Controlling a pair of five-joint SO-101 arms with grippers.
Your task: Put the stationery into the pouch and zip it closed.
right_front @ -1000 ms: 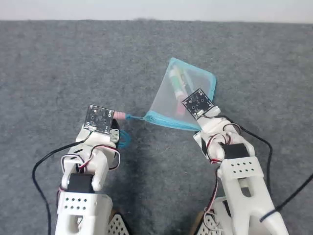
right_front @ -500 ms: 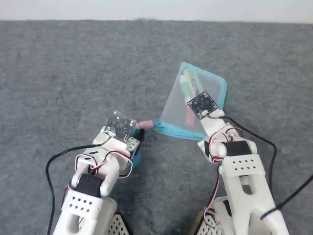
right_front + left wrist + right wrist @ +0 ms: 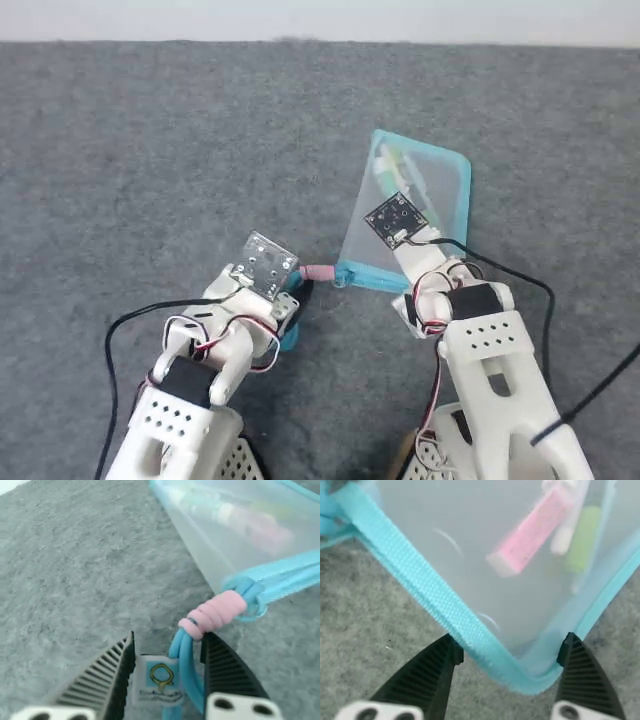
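The see-through pouch (image 3: 430, 185) with blue trim lies right of centre on the grey mat. Inside it are a pink piece (image 3: 530, 530), a green pen (image 3: 582, 540) and a white one (image 3: 565, 525). My right gripper (image 3: 511, 642) stands open astride the pouch's near corner (image 3: 520, 675), at the end of the blue zip band (image 3: 420, 580). The pink zip pull (image 3: 318, 271) sticks out to the left. My left gripper (image 3: 169, 637) is open just behind the pink pull (image 3: 215, 614), with the blue cord (image 3: 182, 655) and its tag (image 3: 159, 680) between the fingers.
Grey mat (image 3: 150, 150) covers the table on all sides, with a pale strip (image 3: 320, 20) along the far edge. Black cables (image 3: 545, 320) trail from both arms near the front.
The pouch has swung and slid to the right. My left arm has followed it rightward, staying behind the pink pull. The right wrist has shifted a little over the pouch.
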